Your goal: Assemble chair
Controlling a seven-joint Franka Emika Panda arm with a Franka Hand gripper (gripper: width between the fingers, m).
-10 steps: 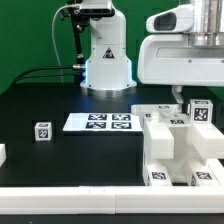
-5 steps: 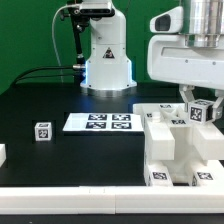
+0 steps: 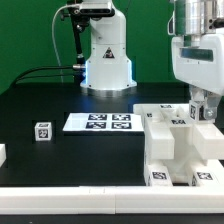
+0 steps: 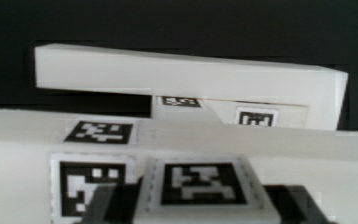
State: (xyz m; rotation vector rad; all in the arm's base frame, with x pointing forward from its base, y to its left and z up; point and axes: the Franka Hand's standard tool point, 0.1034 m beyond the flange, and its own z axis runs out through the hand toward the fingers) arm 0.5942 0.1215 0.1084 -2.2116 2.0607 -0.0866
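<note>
Clustered white chair parts [image 3: 178,150] at the exterior view's right, on the black bench [image 3: 60,105], probably grouped for joining. Pincer [image 3: 203,108] clamped on a small tagged block [image 4: 197,188] at the cluster's top, likely to lift or seat it. Open room toward the marker board [image 3: 100,122] and lone tagged cube [image 3: 42,131]; bench edge close in front.

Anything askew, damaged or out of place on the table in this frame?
Nothing stands out. The white chair parts sit squarely stacked at the exterior view's right, the marker board lies flat, and the small tagged cube stands upright alone. The gripper is down at the parts.
</note>
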